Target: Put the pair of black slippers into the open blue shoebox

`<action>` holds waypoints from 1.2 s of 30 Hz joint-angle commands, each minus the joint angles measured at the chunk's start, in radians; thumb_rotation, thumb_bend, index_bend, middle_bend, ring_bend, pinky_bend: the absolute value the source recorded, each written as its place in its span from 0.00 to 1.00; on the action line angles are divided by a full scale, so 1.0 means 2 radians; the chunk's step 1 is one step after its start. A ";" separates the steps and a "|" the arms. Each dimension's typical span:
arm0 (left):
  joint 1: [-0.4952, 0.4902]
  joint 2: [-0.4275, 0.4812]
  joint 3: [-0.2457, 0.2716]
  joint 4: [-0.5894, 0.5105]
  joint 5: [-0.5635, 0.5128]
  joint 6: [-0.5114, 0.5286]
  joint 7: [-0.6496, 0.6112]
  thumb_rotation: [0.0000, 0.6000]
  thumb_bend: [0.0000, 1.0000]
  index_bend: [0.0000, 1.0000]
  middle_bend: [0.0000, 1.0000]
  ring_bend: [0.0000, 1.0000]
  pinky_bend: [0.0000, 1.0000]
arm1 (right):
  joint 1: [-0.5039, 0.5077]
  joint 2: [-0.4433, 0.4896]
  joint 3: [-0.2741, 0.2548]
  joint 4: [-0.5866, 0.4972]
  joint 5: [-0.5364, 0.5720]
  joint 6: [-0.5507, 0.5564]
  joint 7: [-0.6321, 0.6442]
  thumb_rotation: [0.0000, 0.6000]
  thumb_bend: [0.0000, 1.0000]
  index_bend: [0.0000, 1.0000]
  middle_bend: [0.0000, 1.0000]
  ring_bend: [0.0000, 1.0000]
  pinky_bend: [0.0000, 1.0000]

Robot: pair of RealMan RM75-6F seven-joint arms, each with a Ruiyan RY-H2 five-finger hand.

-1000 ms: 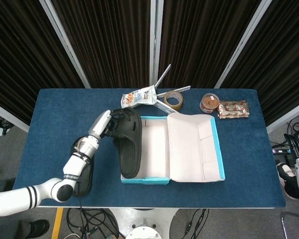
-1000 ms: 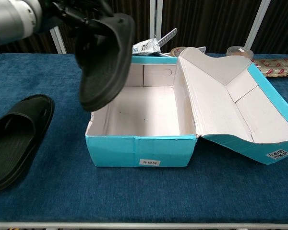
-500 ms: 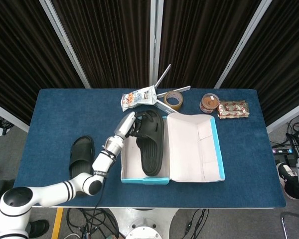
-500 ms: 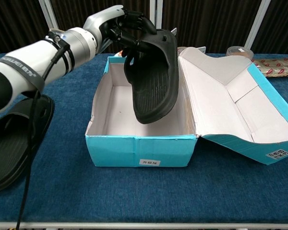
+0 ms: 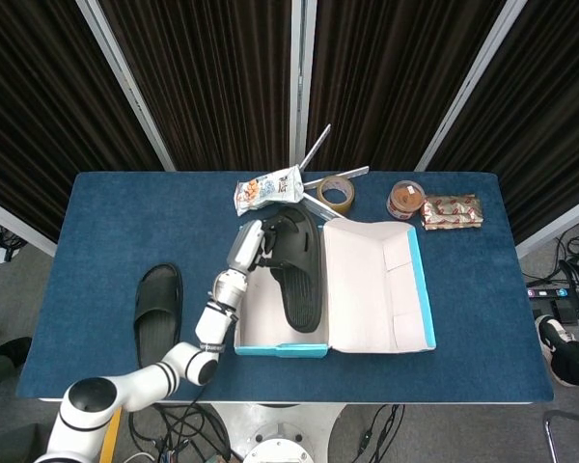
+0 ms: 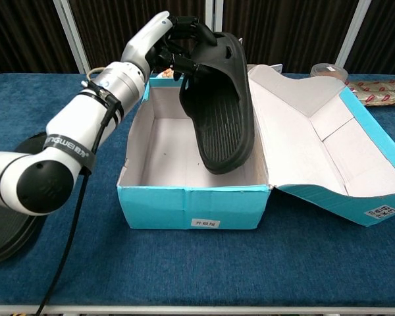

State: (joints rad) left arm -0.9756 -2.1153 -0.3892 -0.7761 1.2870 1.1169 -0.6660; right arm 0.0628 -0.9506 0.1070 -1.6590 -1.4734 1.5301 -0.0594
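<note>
My left hand (image 5: 254, 243) (image 6: 169, 41) grips one black slipper (image 5: 297, 270) (image 6: 218, 105) by its strap end and holds it tilted over the open blue shoebox (image 5: 282, 347) (image 6: 191, 207), heel pointing down into the box's right side. Whether the heel touches the box floor is unclear. On the table left of the box lies the second black slipper (image 5: 157, 313) (image 6: 6, 230), partly hidden by my left arm in the chest view. The box lid (image 5: 378, 289) (image 6: 329, 151) lies folded open to the right. Only the head view shows my right hand.
Behind the box lie a snack packet (image 5: 267, 188), a tape roll (image 5: 335, 192), a metal stand (image 5: 314, 154), a round tin (image 5: 405, 199) and a patterned small box (image 5: 453, 211). Dark curtains hang behind the blue table.
My left hand carried the slipper from left of the box to above it, then further right and lower into the box. The slipper on the table has not moved.
</note>
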 commanded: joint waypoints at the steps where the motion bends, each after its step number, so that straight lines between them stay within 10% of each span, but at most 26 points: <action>1: 0.002 -0.013 0.005 0.011 0.006 0.003 -0.014 1.00 0.04 0.47 0.55 0.82 0.76 | 0.000 0.000 0.000 -0.001 0.000 0.000 0.000 1.00 0.12 0.00 0.12 0.00 0.08; 31: 0.016 -0.039 -0.004 0.012 -0.046 -0.102 0.028 1.00 0.04 0.45 0.57 0.80 0.74 | -0.001 0.003 -0.004 -0.006 -0.002 -0.005 0.004 1.00 0.12 0.00 0.12 0.00 0.08; 36: 0.016 -0.044 0.003 0.022 -0.033 -0.096 0.036 1.00 0.04 0.30 0.40 0.50 0.67 | -0.002 0.003 -0.004 -0.005 -0.003 -0.004 0.005 1.00 0.12 0.00 0.12 0.00 0.08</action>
State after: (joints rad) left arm -0.9440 -2.2005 -0.3871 -0.7357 1.2120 0.9163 -0.5985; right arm 0.0589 -0.9438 0.0994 -1.6693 -1.4790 1.5226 -0.0484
